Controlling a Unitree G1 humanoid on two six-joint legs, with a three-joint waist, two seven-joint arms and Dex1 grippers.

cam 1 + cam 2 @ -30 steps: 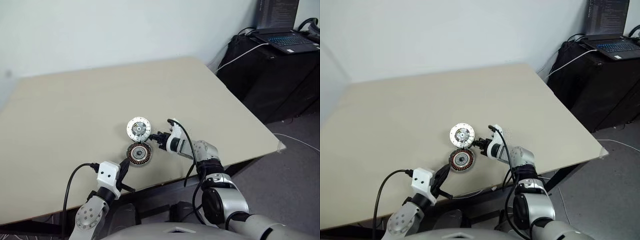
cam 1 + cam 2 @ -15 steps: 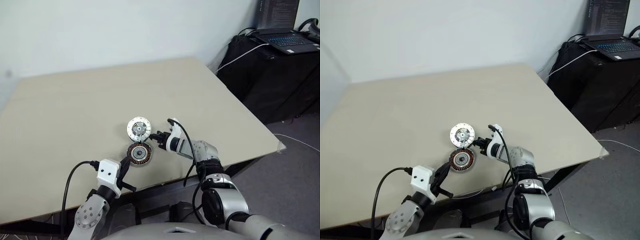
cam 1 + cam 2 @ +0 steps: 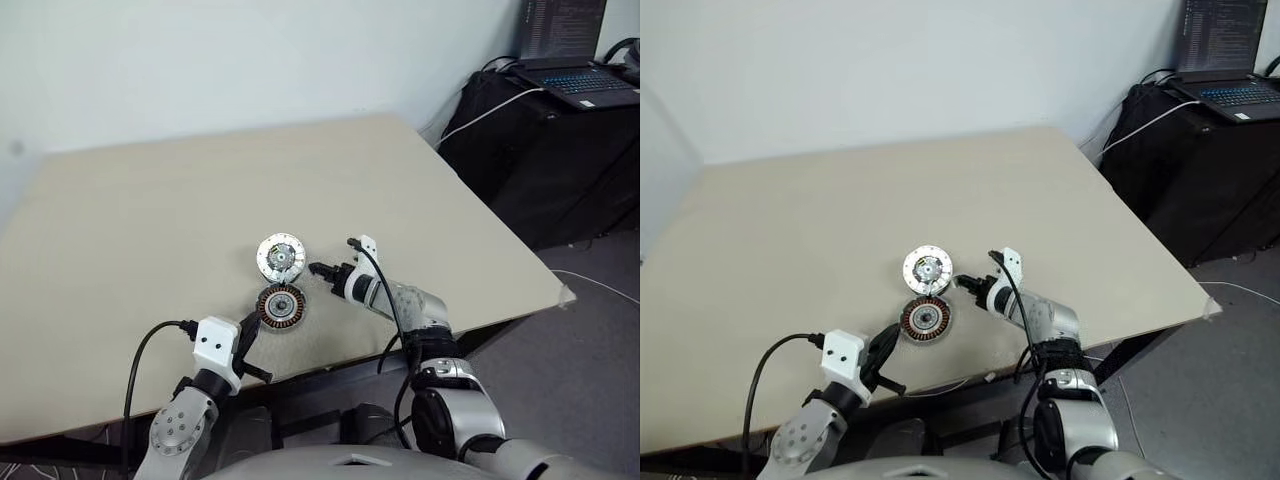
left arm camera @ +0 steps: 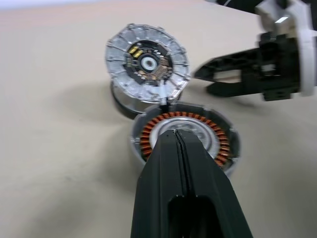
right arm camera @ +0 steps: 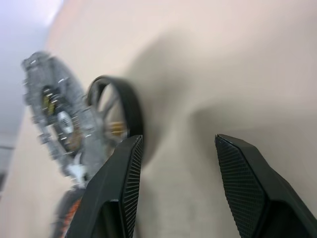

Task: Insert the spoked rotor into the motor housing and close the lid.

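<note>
The lid (image 3: 280, 256), a silver disc with pale segments facing up, lies near the table's front and rests tilted on the spoked rotor (image 5: 116, 111), a dark ring with thin spokes that sticks out from beneath it. Just in front sits the motor housing (image 3: 281, 306) with its copper windings showing. My right gripper (image 3: 316, 269) stands open just right of the lid and rotor, with nothing between its fingers (image 5: 121, 178). Shut and empty, my left gripper (image 4: 177, 136) hovers at the housing's near rim.
The beige table (image 3: 150, 200) has free room all around the parts, and its front edge runs close behind my hands. To the far right, off the table, a black stand carries an open laptop (image 3: 565, 75) and cables.
My right gripper has opened and its hand has shifted a little to the right, away from the lid. The lid, housing and left gripper stay where they were.
</note>
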